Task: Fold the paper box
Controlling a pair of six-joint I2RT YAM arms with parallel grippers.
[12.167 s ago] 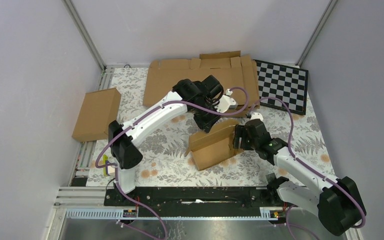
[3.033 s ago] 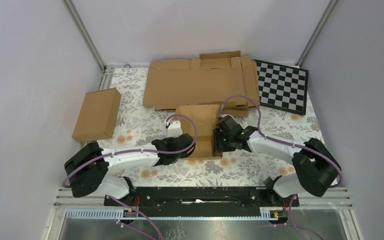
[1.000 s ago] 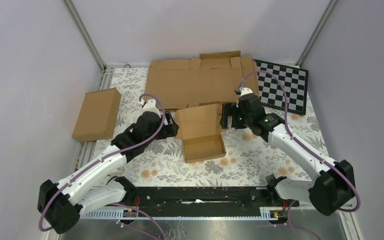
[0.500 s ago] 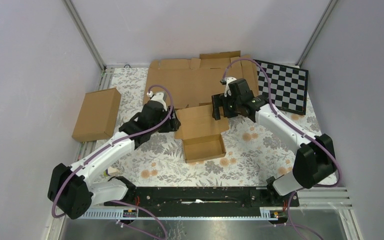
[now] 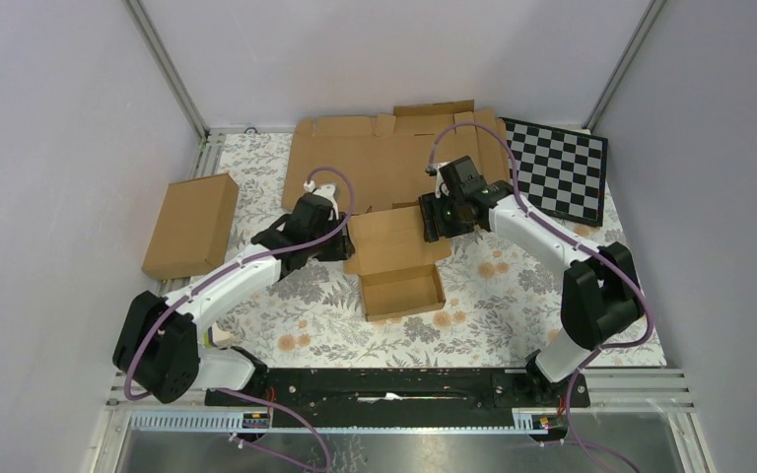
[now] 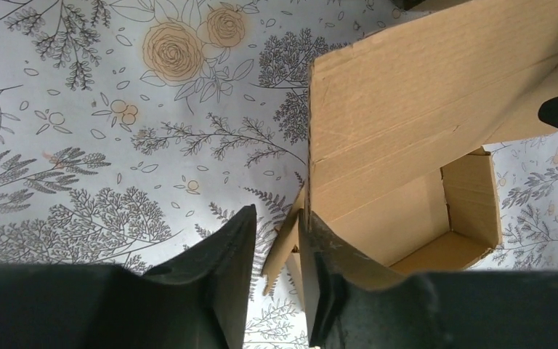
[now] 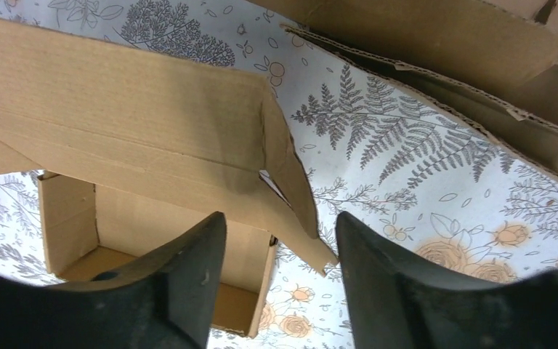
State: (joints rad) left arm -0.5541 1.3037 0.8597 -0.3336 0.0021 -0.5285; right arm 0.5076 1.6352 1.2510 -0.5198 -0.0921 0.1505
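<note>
Jaws narrowed beside paper box [image 5: 399, 258].

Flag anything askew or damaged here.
Nothing looks damaged or spilled. The carton at the left lies crooked, overhanging the mat, and the checkerboard at the far right sits skewed. The paper box is merely half folded, lid open.
</note>
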